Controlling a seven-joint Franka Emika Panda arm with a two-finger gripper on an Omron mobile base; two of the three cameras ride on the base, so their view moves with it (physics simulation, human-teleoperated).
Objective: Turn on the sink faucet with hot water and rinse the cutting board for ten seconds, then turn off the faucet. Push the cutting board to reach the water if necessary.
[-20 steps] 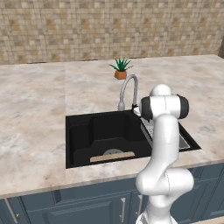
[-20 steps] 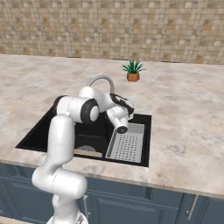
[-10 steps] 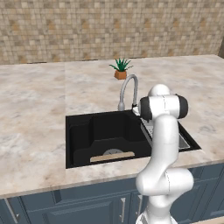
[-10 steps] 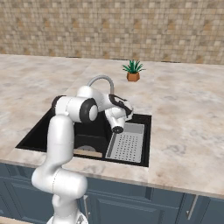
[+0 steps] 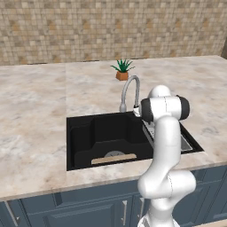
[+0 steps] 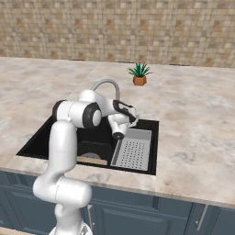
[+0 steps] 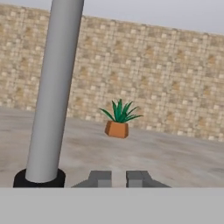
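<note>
**Claw parked by tap base, no water yet**

Board (image 5: 114, 158) lay flat at near edge of sink (image 5: 84, 133), prob awaiting rinse. Claw (image 7: 118, 177), tips a narrow gap apart & gripping nothing, sat just right of tap (image 7: 54, 92) base, likely for the handle. Plant (image 7: 118, 120) stood beyond. Vs earlier: hand had edged slightly, tips parted a touch

Arm (image 5: 165, 146): glossy white rounded links, dark bands at joints.
Pincer (image 7: 117, 178): two small, blocky dark-grey finger tips.
</note>
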